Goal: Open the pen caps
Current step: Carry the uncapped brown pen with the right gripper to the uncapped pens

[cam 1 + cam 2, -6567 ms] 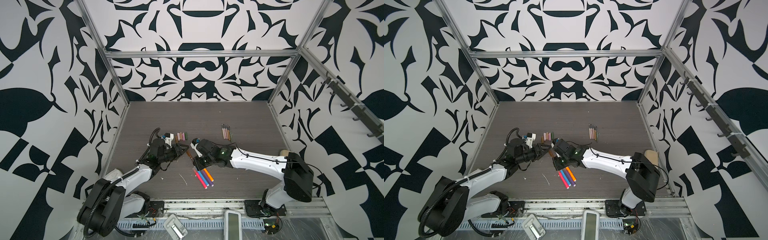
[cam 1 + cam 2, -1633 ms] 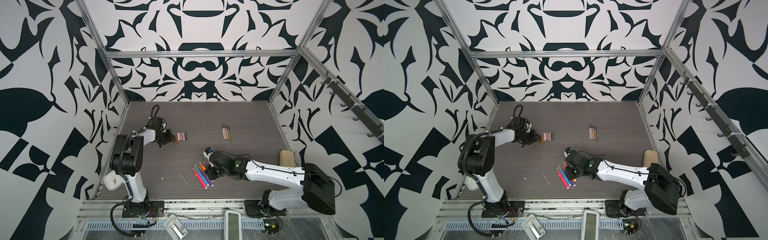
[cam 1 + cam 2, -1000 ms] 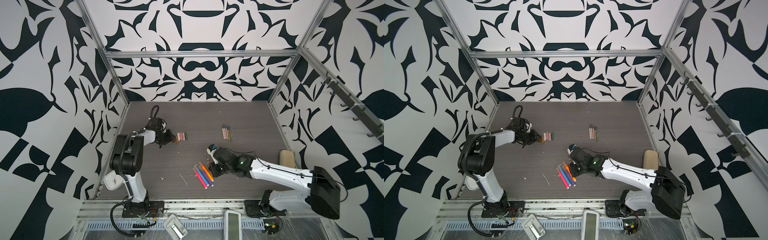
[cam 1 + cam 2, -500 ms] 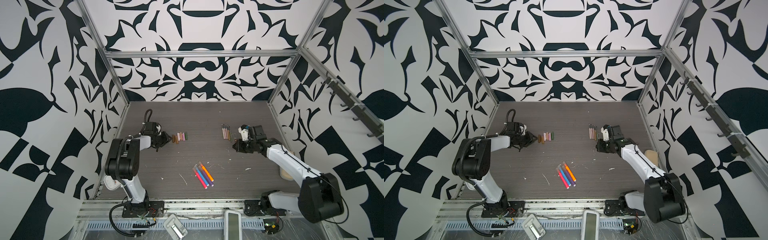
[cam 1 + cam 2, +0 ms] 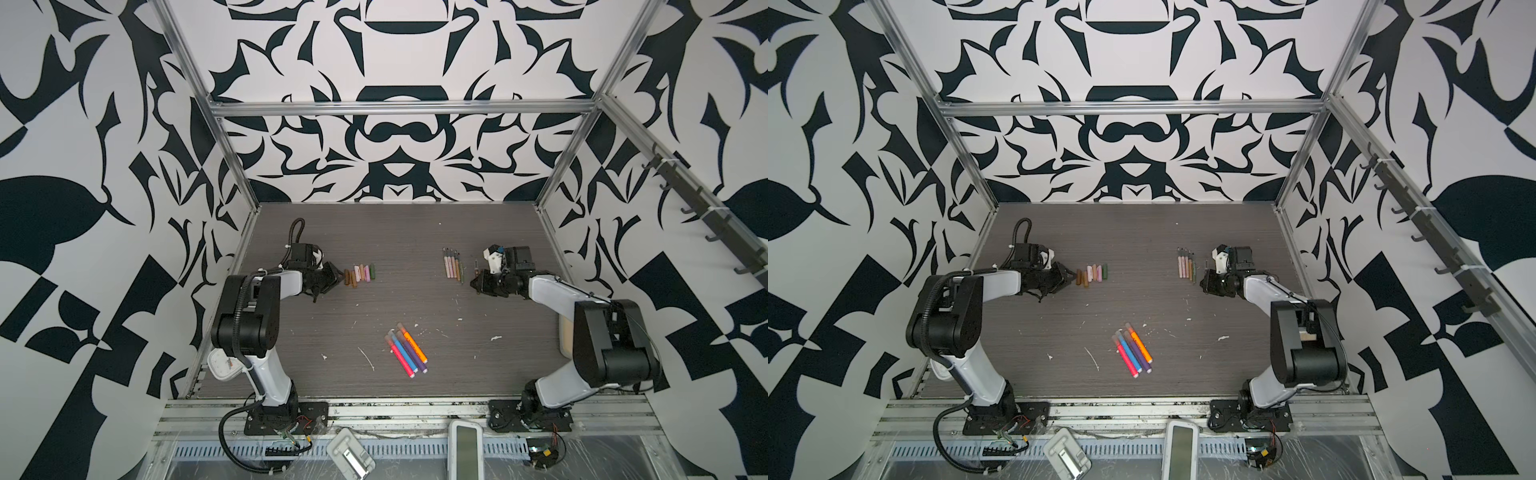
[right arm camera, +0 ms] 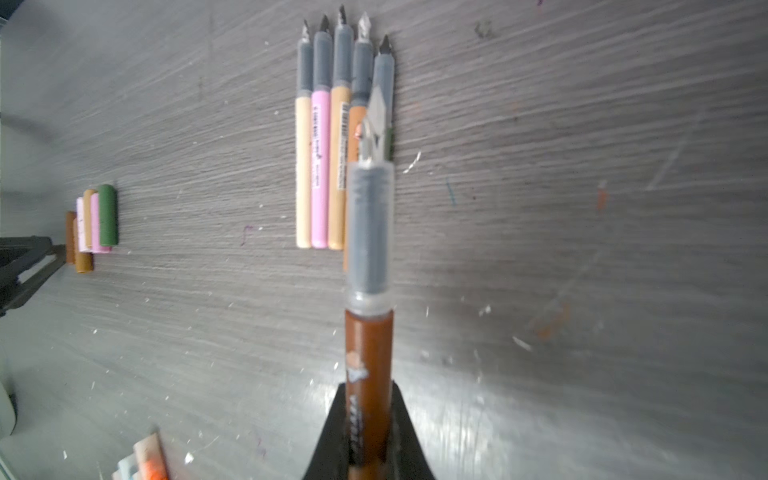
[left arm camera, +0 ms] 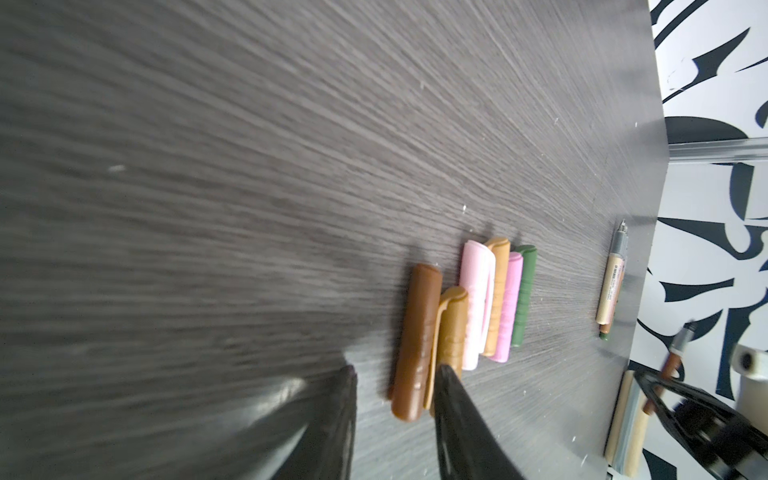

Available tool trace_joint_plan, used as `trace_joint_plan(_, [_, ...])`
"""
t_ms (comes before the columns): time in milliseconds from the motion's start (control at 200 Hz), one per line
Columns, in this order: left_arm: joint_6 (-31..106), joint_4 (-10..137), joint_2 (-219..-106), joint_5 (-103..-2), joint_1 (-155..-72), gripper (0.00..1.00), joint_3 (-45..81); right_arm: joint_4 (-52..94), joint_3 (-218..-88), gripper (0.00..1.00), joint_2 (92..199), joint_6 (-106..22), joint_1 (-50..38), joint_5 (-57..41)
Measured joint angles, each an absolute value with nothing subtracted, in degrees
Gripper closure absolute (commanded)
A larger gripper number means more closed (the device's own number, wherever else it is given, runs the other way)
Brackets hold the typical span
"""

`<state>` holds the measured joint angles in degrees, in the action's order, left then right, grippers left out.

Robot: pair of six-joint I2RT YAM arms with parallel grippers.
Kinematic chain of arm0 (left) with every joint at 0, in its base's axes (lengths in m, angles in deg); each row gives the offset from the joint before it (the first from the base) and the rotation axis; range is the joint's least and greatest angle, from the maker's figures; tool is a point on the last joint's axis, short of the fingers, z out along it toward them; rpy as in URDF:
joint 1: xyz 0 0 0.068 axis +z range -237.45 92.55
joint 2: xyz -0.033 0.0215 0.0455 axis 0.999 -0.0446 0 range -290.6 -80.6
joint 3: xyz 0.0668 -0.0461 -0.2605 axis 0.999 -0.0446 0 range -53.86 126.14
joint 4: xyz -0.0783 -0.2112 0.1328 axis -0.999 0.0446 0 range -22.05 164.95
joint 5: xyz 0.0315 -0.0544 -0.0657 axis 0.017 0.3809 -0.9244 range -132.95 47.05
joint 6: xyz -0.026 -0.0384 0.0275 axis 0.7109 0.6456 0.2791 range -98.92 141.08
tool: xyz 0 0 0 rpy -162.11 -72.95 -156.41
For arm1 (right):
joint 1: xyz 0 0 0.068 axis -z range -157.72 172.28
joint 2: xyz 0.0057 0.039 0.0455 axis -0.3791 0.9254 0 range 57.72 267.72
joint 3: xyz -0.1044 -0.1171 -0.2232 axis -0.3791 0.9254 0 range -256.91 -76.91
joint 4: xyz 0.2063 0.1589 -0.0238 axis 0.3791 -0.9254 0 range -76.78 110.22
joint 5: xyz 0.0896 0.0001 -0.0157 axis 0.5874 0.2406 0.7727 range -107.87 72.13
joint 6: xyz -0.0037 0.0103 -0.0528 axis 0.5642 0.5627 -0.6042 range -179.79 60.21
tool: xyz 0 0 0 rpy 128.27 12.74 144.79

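Several pen caps [image 5: 360,274] [image 5: 1093,274] lie side by side at the far left of the table: brown, tan, pink and dark green [image 7: 478,307]. My left gripper [image 5: 332,276] [image 7: 397,374] stands open just left of them; the end of the brown cap [image 7: 415,332] lies by its tips, ungripped. My right gripper [image 5: 478,283] [image 6: 368,390] is shut on a brown pen [image 6: 368,345] with bare grey neck and nib, held beside the row of uncapped thin pens [image 5: 453,268] [image 6: 332,145]. Several thicker capped pens [image 5: 406,348] [image 5: 1133,349] lie in the near middle.
A beige block [image 5: 565,340] sits at the table's right edge behind the right arm. A white device [image 5: 220,363] lies by the left arm's base. White flecks dot the dark table [image 5: 395,232]. Patterned walls close in three sides.
Over the last second the right arm swung from the thick pens in the middle to the far right pen row, carrying the brown pen. The left gripper drew back slightly left of the caps.
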<state>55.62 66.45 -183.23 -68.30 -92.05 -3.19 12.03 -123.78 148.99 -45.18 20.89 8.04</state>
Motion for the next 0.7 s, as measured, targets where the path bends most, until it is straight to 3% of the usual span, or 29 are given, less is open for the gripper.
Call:
trace_joint_plan(265, [55.8,66.0,-184.1,-69.9,-91.6,0.65,-2.8,13.9,-131.6,1.00,159.1,-44.8,22.1,10.3])
trace_joint_plan(700, [56.1,65.6,-184.5,-70.9,-91.6,0.65,-2.7,13.2,-135.1,0.97,163.2,-44.8,22.1,11.6])
